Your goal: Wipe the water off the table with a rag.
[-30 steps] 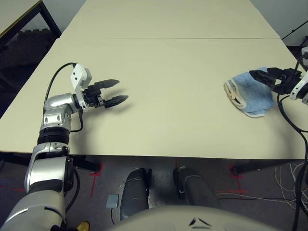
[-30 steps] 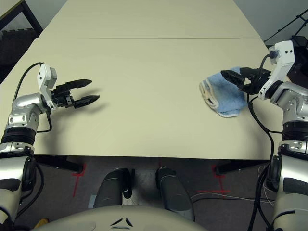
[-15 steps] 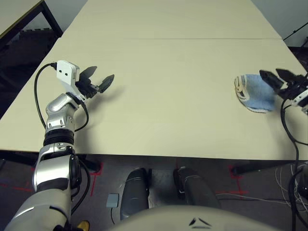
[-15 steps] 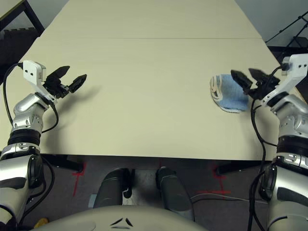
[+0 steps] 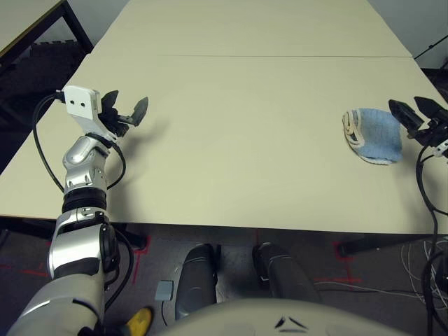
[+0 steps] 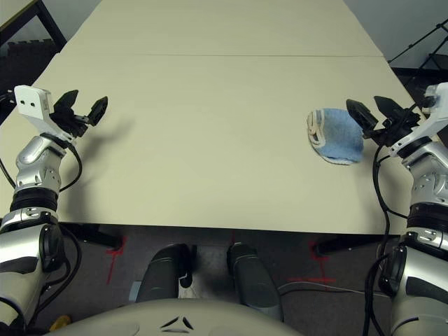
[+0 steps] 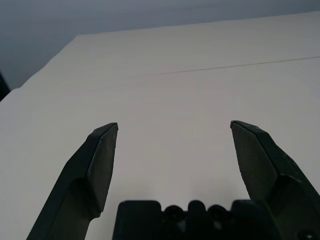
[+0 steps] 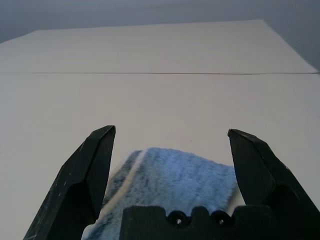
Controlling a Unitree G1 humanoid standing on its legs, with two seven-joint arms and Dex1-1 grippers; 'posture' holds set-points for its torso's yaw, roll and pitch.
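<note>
The rag (image 5: 379,136) lies at the right of the left eye view, folded on the table (image 5: 231,140), its cream edge toward picture left. The right claw (image 6: 381,120) is at the right of both eye views, beside the rag; its two fingers stand wide with nothing between the tips. The left claw (image 6: 86,115) is at the upper left, over the table, also spread wide and holding nothing. The left eye view cuts off the right claw's arm at the frame's right edge, while the right eye view takes in its silver forearm (image 6: 423,238) down the right side. The left eye view also has a grey box (image 5: 164,290) on the floor at bottom left, with a yellow shoe tip (image 5: 140,320) near it, more of it than the right eye view gives. The right wrist view adds the rag's fuzzy weave and pale stripe up close. A thin seam (image 5: 280,56) crosses the table near the top of both eye views.
</note>
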